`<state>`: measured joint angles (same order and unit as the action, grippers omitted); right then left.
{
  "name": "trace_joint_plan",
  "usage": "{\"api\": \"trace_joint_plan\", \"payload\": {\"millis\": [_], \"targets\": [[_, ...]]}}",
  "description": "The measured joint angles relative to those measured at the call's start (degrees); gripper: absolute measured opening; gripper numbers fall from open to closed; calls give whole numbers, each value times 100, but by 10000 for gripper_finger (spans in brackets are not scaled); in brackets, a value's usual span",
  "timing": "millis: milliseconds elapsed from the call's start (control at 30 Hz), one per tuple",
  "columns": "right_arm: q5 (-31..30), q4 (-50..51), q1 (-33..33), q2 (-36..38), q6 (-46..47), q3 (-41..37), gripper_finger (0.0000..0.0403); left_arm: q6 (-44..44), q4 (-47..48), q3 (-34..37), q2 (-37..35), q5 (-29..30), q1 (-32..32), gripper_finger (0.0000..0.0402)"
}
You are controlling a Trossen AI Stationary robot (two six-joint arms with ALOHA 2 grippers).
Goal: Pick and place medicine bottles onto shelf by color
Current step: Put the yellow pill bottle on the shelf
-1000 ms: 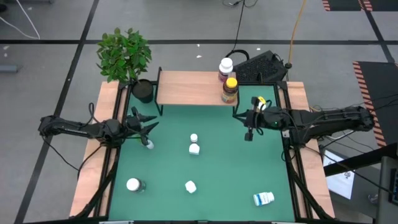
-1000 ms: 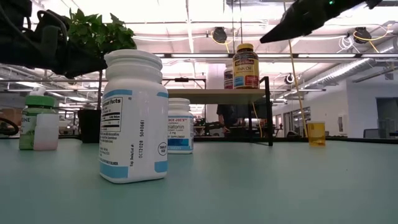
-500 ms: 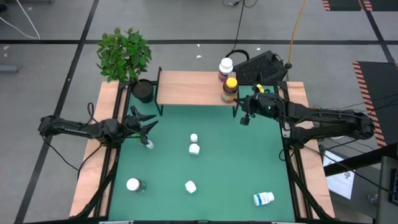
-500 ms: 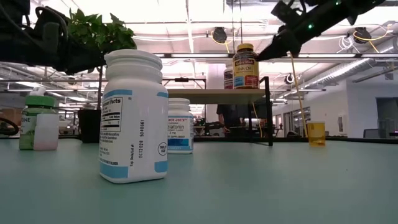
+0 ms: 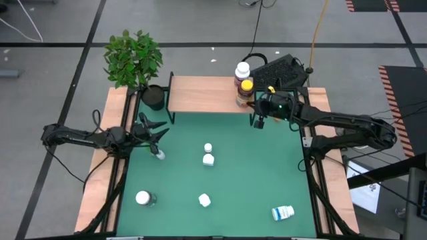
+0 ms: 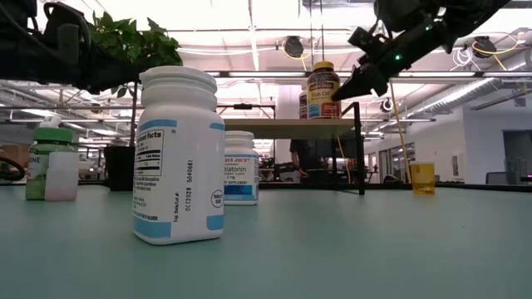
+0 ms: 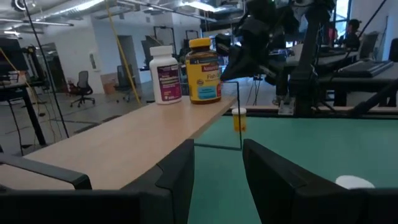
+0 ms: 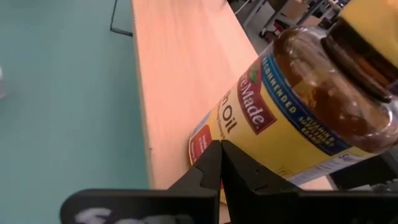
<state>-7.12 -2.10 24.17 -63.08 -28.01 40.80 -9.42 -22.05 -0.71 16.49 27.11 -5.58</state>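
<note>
The shelf (image 5: pixel 207 93) stands at the table's far edge. On its right end stand a white bottle (image 5: pixel 242 70) and an amber bottle with a yellow cap (image 5: pixel 245 92). My right gripper (image 5: pixel 253 105) is shut, with its tips against the amber bottle (image 6: pixel 322 90). My left gripper (image 5: pixel 157 137) waits open at the table's left side, a small white vial (image 5: pixel 161 155) just in front of it. Several white medicine bottles stand on the green table, among them two at the middle (image 5: pixel 209 159); a dark one with a white cap stands near the front left (image 5: pixel 143 198). My right gripper touches the amber bottle's side low on its label (image 8: pixel 214 134) with its shut fingertips (image 8: pixel 217 155). It comes from the table's right, slanting a little downward. The bottle stands upright with its base on the shelf board.
A potted plant (image 5: pixel 133 57) stands at the shelf's left end. One white bottle (image 5: pixel 283 213) lies on its side near the front right. A small orange vial (image 7: pixel 239 118) stands on the table beside the shelf's right leg. A dark bag (image 5: pixel 280 70) sits behind the shelf.
My right gripper has swung toward the table's far left, sinking slightly, and has reached the amber bottle on the shelf, staying shut. The amber bottle has shifted a little to the left along the board.
</note>
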Motion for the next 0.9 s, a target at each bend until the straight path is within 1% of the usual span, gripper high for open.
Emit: {"api": "trace_joint_plan", "payload": {"millis": [167,300,400,800,900], "targets": [[10,-350,110,-173,-159,0,0,-60,-92,0,0,0,0,140],[279,-525,256,-268,-199,2,0,-97,-95,0,0,2,0,140],[302,-604,348,-333,-190,2,0,-97,-96,0,0,2,0,140],[453,-778,468,-340,-354,2,0,-104,-100,0,0,2,0,140],[451,-531,469,-257,-379,4,0,-103,-99,0,0,2,0,140]]}}
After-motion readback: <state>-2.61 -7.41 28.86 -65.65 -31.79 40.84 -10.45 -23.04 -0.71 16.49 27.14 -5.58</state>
